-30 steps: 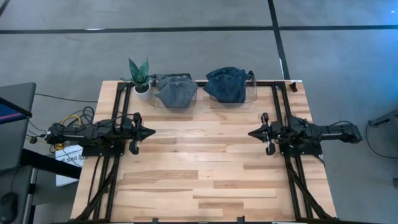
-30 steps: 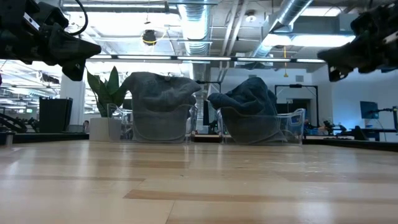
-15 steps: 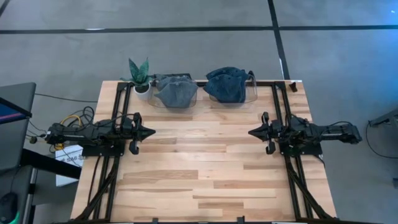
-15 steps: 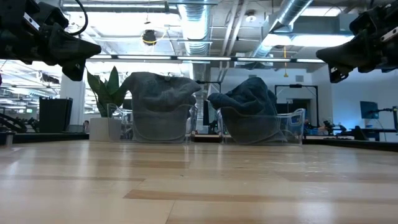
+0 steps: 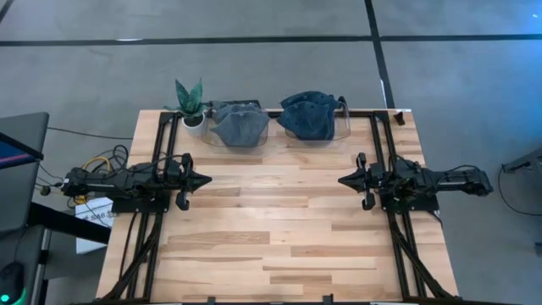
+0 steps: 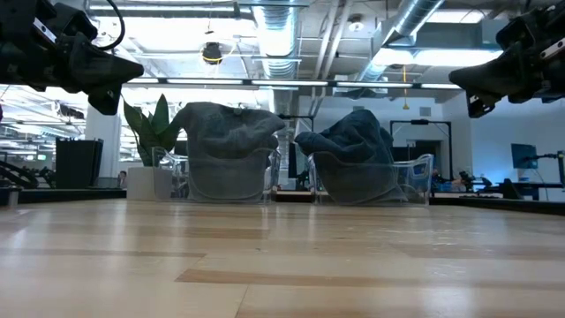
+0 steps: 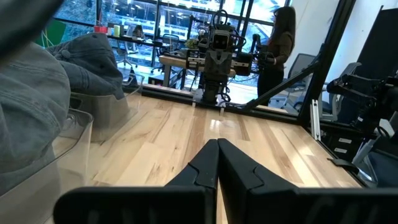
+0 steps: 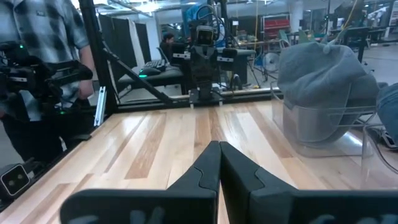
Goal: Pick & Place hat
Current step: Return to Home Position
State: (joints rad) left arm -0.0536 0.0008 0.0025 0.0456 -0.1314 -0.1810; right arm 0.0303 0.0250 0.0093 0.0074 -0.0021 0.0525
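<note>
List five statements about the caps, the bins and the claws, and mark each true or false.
1. The blue cap sits in the right transparent bin. True.
2. The left claw holds a gray cap. False: it is shut on nothing, and the gray caps sit in the left transparent bin.
3. The potted plant stands beside the left transparent bin. True.
4. The right claw is open. False: it is shut.
5. A cap lies on the table between the arms. False: the caps are in the bins.

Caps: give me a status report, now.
Left gripper shut, empty. Right gripper shut, empty. Gray caps in left bin, blue caps in right bin. Nothing in the way.
</note>
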